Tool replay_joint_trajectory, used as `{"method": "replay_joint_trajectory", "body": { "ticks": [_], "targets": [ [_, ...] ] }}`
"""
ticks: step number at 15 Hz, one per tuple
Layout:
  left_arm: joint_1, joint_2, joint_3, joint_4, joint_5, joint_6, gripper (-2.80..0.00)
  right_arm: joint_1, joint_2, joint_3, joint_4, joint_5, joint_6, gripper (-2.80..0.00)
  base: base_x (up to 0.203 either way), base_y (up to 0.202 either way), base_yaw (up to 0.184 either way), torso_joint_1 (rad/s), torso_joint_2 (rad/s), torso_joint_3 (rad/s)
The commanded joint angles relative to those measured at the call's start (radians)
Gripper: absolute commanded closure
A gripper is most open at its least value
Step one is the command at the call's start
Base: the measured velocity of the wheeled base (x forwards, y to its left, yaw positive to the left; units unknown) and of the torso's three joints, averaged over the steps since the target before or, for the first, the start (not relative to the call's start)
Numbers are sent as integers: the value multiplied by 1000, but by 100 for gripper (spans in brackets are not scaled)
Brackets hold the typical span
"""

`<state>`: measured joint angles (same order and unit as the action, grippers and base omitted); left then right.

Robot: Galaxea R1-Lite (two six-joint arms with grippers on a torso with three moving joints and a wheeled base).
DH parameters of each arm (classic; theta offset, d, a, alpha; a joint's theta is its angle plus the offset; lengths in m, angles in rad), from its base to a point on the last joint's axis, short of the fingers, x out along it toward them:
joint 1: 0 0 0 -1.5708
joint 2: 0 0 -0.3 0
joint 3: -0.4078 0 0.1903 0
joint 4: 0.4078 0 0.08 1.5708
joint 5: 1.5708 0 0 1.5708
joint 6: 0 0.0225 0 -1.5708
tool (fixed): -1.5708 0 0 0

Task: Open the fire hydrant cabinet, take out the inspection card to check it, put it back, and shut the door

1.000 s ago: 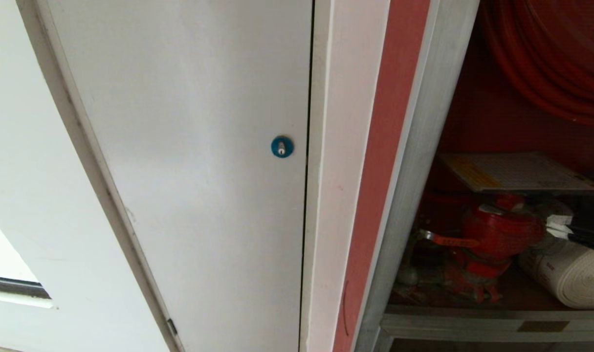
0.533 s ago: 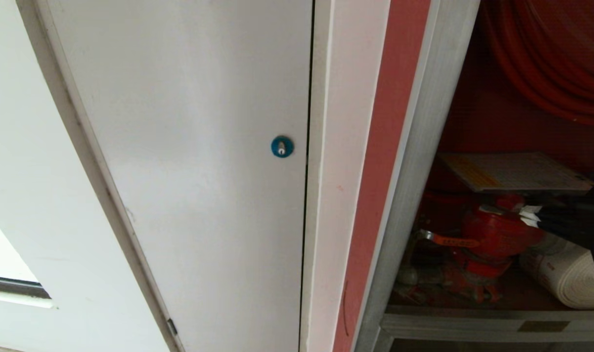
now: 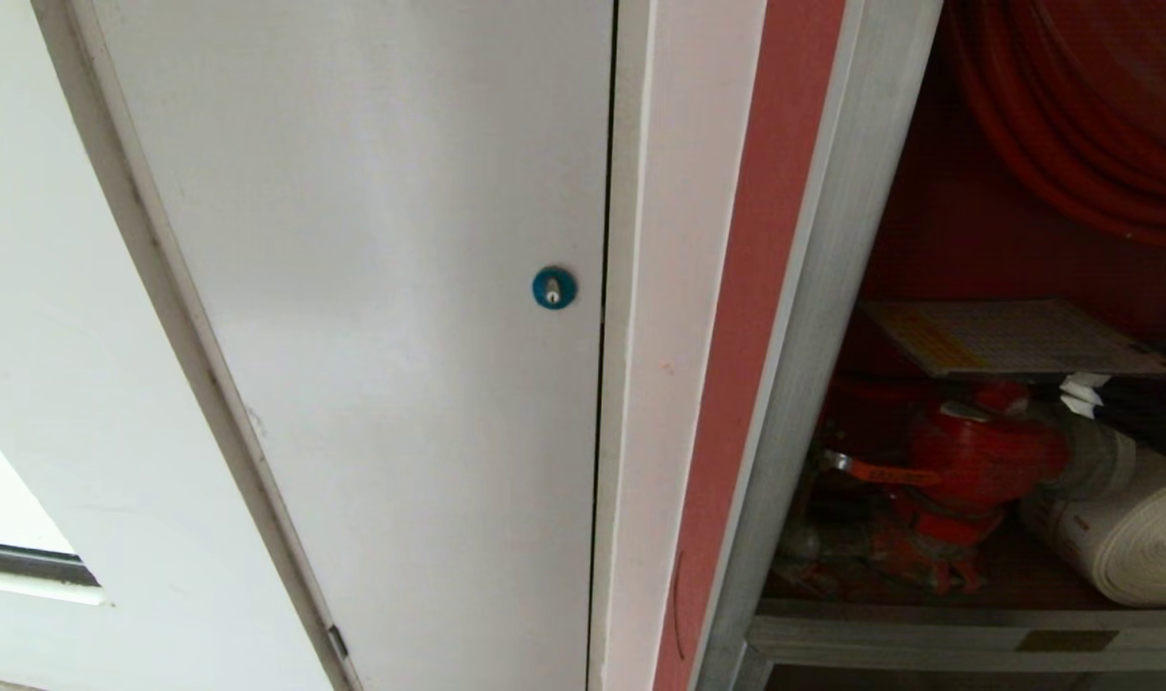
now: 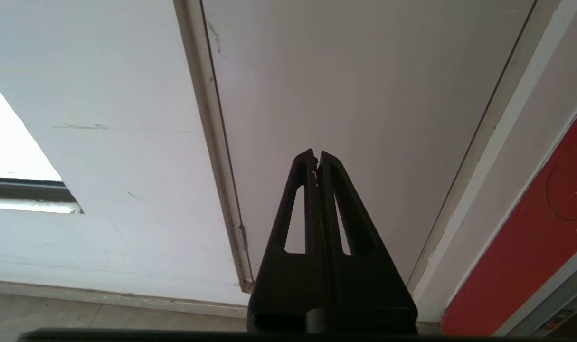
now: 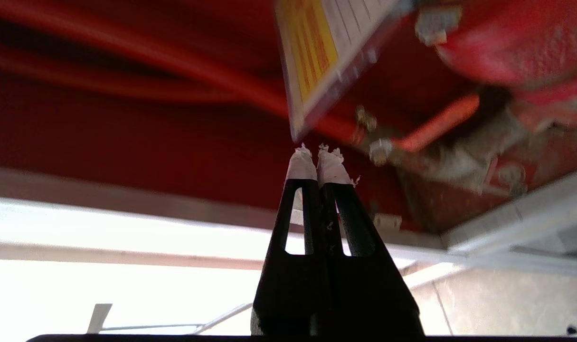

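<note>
Nearest, left gripper (image 4: pixel 317 156) pressed together on nothing, parked low before the plain white door (image 3: pixel 371 288) with its round blue lock (image 3: pixel 554 287). Right gripper (image 3: pixel 1082 392) also closed and empty, white-taped tips just beside the near edge of the inspection card (image 3: pixel 1014 338), not touching; mostly cut off at the head view's right margin. Card lying tilted above the red valve (image 3: pixel 976 456) inside the open fire hydrant cabinet (image 3: pixel 822 317). White rolled hose (image 3: pixel 1120 537) beside the valve, partly cropped. Farther back, red hose reel (image 3: pixel 1082 125), only partly in frame. Card's writing too blurred to read.
</note>
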<state>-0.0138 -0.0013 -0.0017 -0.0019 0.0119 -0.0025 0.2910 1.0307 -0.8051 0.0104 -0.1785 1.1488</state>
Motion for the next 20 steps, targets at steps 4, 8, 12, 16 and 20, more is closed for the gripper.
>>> {"method": "replay_joint_trajectory", "body": {
  "ticks": [4,8,12,16,20],
  "targets": [
    [0,1,0,-1,0,-1,0,22,-64,83,-49,2,26,0,0,0,0,0,0,0],
    [0,1,0,0,0,-1,0,22,-53,109,-104,2,49,0,0,0,0,0,0,0],
    [0,1,0,-1,0,-1,0,21,59,98,-97,-10,88,0,0,0,0,0,0,0],
    [0,1,0,-1,0,-1,0,8,52,95,-101,-10,141,-280,0,0,0,0,0,0],
    [0,1,0,0,0,-1,0,10,81,101,-136,-2,140,-280,0,0,0,0,0,0]
  ]
}}
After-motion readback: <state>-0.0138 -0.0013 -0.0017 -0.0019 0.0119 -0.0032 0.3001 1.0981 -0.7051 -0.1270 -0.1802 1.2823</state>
